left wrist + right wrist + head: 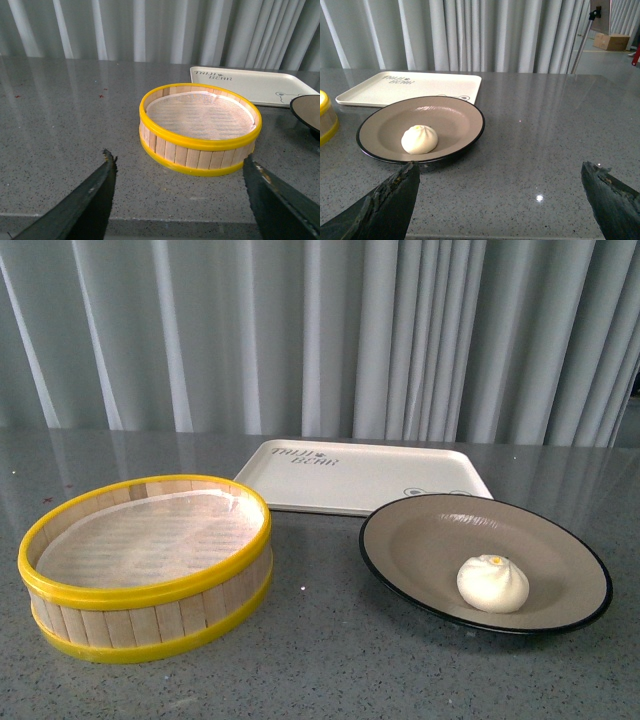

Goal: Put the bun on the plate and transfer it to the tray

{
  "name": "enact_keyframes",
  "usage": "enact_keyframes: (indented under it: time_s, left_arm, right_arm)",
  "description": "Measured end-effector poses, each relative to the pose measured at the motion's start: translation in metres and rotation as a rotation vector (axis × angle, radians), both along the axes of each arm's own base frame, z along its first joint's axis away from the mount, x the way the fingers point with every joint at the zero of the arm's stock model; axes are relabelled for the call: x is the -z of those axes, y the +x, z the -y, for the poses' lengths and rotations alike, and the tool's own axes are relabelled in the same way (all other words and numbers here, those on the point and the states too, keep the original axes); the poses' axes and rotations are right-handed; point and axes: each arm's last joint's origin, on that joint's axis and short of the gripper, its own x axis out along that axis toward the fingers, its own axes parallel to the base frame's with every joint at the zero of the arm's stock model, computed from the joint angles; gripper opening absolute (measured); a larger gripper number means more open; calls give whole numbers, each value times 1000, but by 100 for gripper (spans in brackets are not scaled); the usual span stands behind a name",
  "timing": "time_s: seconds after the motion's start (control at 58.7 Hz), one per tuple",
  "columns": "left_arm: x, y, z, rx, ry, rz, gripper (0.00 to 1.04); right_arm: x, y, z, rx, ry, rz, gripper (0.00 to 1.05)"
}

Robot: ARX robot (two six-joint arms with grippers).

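White pleated bun (493,583) already on beige black-rimmed plate (430,540). Both jaws released. I judge next: grasp rim, carry to cream rectangular tray (380,485) at eleven o'clock.

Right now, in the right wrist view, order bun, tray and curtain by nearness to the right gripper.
1. Bun, on the plate ahead of the right gripper.
2. Tray, behind the plate.
3. Curtain, at the far back.
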Motion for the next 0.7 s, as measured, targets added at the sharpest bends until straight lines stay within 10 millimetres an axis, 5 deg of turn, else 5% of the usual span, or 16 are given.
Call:
enact_keyframes:
  time_s: [0.102,0.529,0.699]
  left_arm:
    - [0,0,0,0,1,0,100]
    - [0,0,0,0,0,0,98]
    - [0,0,0,0,0,0,98]
  right_arm:
    - [0,0,0,0,0,0,96]
    - [0,0,0,0,0,0,96]
    - [-11,29,-9,161,498,-152,96]
